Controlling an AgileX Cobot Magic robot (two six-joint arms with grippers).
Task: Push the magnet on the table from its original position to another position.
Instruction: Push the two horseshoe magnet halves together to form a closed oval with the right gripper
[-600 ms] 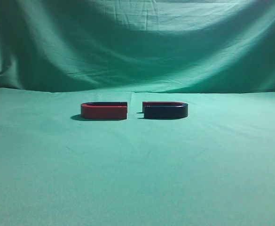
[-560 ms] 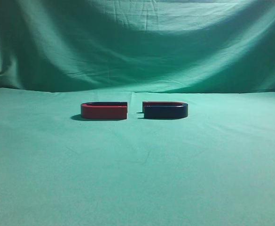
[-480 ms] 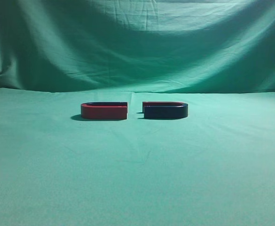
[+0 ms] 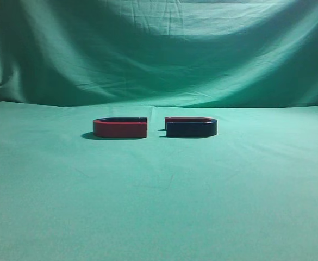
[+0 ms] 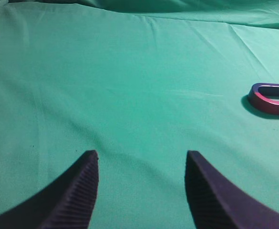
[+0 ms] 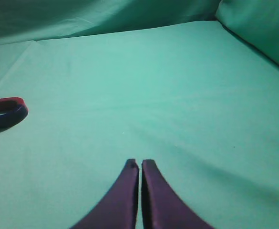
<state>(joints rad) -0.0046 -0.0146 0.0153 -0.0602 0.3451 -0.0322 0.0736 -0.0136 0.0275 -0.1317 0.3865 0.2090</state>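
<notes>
A green cloth backdrop (image 4: 164, 49) hangs in folds behind the table (image 4: 159, 206), whose wrinkled green cover fills the lower part of the exterior view. Near the middle of the table, toward its far edge, two U-shaped magnets lie flat in a row with their open ends facing each other across a small gap, not touching. The red-sided magnet (image 4: 120, 128) is on the left, and the magnet (image 4: 191, 127), dark navy with a thin red top edge, is on the right. Neither arm appears in the exterior view. In the left wrist view the left gripper (image 5: 141, 164) hangs above bare cloth with its fingers spread wide, the red-sided magnet off to its right. In the right wrist view the right gripper (image 6: 140, 164) has its fingers pressed almost together, holding nothing, with the magnet at the left edge, well apart from it.
</notes>
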